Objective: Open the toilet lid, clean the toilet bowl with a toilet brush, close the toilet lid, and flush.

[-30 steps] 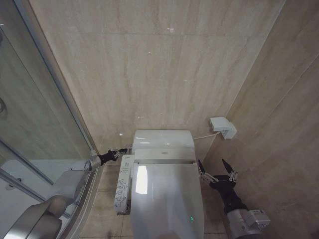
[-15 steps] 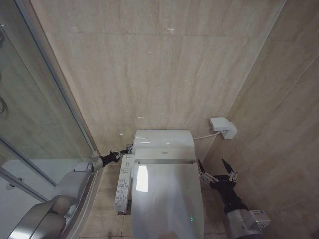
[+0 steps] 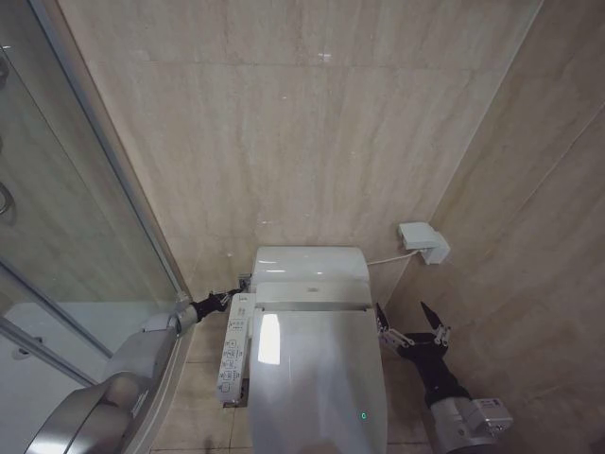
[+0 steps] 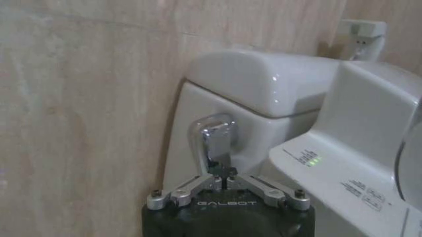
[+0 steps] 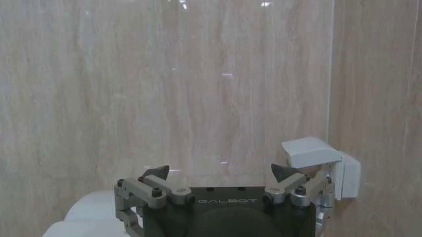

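Two grippers are seen beside the toilet, whose toilet lid is lying closed. The left gripper is pressed together against the chrome flush lever on the tank's side. The right gripper is held spread apart near the lid's right edge.

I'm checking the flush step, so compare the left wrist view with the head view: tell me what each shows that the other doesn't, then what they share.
Left wrist view alone: the chrome flush lever on the tank's side, with the left gripper, fingers together, right at it.

Head view alone: the closed toilet lid and the right gripper open on the toilet's right, touching nothing.

Both: the white tank and the wall box behind it.
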Robot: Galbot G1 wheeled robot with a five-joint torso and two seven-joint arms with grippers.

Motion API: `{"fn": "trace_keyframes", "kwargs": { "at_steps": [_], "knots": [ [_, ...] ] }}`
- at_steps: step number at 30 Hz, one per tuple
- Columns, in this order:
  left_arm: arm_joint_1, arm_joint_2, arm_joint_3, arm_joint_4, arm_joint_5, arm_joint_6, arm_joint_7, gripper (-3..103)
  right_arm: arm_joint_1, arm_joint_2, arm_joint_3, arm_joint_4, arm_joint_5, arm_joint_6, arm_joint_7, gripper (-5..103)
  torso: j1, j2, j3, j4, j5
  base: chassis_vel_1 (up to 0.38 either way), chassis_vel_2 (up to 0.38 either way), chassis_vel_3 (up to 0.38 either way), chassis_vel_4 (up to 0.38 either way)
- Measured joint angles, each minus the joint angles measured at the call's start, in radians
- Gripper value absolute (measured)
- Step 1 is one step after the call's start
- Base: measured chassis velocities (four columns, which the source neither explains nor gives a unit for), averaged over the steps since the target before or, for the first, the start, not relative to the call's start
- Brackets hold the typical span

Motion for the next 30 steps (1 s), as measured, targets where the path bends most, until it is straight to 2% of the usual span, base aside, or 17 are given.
{"fn": "trace_keyframes", "kwargs": {
  "at_steps": [3,5,6,9,10,12,13,16,17,19,20,21,22,24,25,28,30],
  "knots": [
    [0.012,0.006,-0.032,-0.031,-0.031,-0.006,-0.065,0,0.000,0.000,0.000,0.000,0.000,0.000,0.000,100,0.000,0.000,0.000,0.0001,0.0000,0.000,0.000,0.000,0.000],
    [0.036,0.014,-0.057,-0.086,-0.089,-0.009,-0.135,0,0.000,0.000,0.000,0.000,0.000,0.000,0.000,100,0.000,0.000,0.000,-0.0012,-0.0002,0.000,0.000,0.000,0.000],
    [0.036,0.014,-0.057,-0.086,-0.089,-0.009,-0.135,0,0.000,0.000,0.000,0.000,0.000,0.000,0.000,100,0.000,0.000,0.000,-0.0012,-0.0002,0.000,0.000,0.000,0.000],
    [0.092,0.027,-0.109,-0.215,-0.151,-0.035,-0.242,0,0.000,0.000,0.000,0.000,0.000,0.000,0.000,100,0.000,0.000,0.000,-0.0007,-0.0003,0.000,0.000,0.000,0.000],
    [0.092,0.027,-0.109,-0.215,-0.151,-0.035,-0.242,0,0.000,0.000,0.000,0.000,0.000,0.000,0.000,100,0.000,0.000,0.000,-0.0007,-0.0003,0.000,0.000,0.000,0.000],
    [0.139,0.030,-0.131,-0.336,-0.170,-0.048,-0.348,0,0.000,0.000,0.000,0.000,0.000,0.000,0.000,100,0.000,0.000,0.000,0.0000,0.0002,0.000,0.000,0.000,0.000],
    [0.139,0.030,-0.131,-0.336,-0.170,-0.048,-0.348,0,0.000,0.000,0.000,0.000,0.000,0.000,0.000,100,0.000,0.000,0.000,0.0000,0.0002,0.000,0.000,0.000,0.000],
    [0.199,0.023,-0.142,-0.480,-0.162,-0.037,-0.505,0,0.000,0.000,0.000,0.000,0.000,0.000,0.000,100,0.000,0.000,0.000,-0.0005,0.0006,0.000,0.000,0.000,0.000],
    [0.199,0.023,-0.142,-0.480,-0.162,-0.037,-0.505,0,0.000,0.000,0.000,0.000,0.000,0.000,0.000,100,0.000,0.000,0.000,-0.0005,0.0006,0.000,0.000,0.000,0.000],
    [0.254,0.007,-0.144,-0.591,-0.130,0.011,-0.673,0,0.000,0.000,0.000,0.000,0.000,0.000,0.000,100,0.000,0.000,0.000,-0.0005,-0.0005,0.000,0.000,0.000,0.000],
    [0.265,0.001,-0.147,-0.615,-0.120,0.020,-0.728,0,0.000,0.000,0.000,0.000,0.000,0.000,0.000,100,0.000,0.000,0.000,-0.0004,-0.0003,0.000,0.000,0.000,0.000],
    [0.265,0.001,-0.147,-0.615,-0.120,0.020,-0.728,0,0.000,0.000,0.000,0.000,0.000,0.000,0.000,100,0.000,0.000,0.000,-0.0004,-0.0003,0.000,0.000,0.000,0.000],
    [0.278,-0.007,-0.152,-0.642,-0.111,0.032,-0.787,0,0.000,0.000,0.000,0.000,0.000,0.000,0.000,100,0.000,0.000,0.000,-0.0004,0.0000,0.000,0.000,0.000,0.000],
    [0.325,-0.016,-0.157,-0.762,-0.097,0.117,-0.916,0,0.000,0.000,0.000,0.000,0.000,0.000,0.000,100,0.000,0.000,0.000,-0.0005,0.0000,0.000,0.000,0.000,0.000],
    [0.325,-0.016,-0.157,-0.762,-0.097,0.117,-0.916,0,0.000,0.000,0.000,0.000,0.000,0.000,0.000,100,0.000,0.000,0.000,-0.0005,0.0000,0.000,0.000,0.000,0.000],
    [0.403,-0.015,-0.151,-0.951,-0.094,0.244,-1.027,0,0.000,0.000,0.000,0.000,0.000,0.000,0.000,100,0.000,0.000,0.000,-0.0002,-0.0001,0.000,0.000,0.000,0.000],
    [0.418,-0.014,-0.151,-0.989,-0.095,0.264,-1.041,0,0.000,0.000,0.000,0.000,0.000,0.000,0.000,100,0.000,0.000,0.000,-0.0004,0.0000,0.000,0.000,0.000,0.000]
  ]
}}
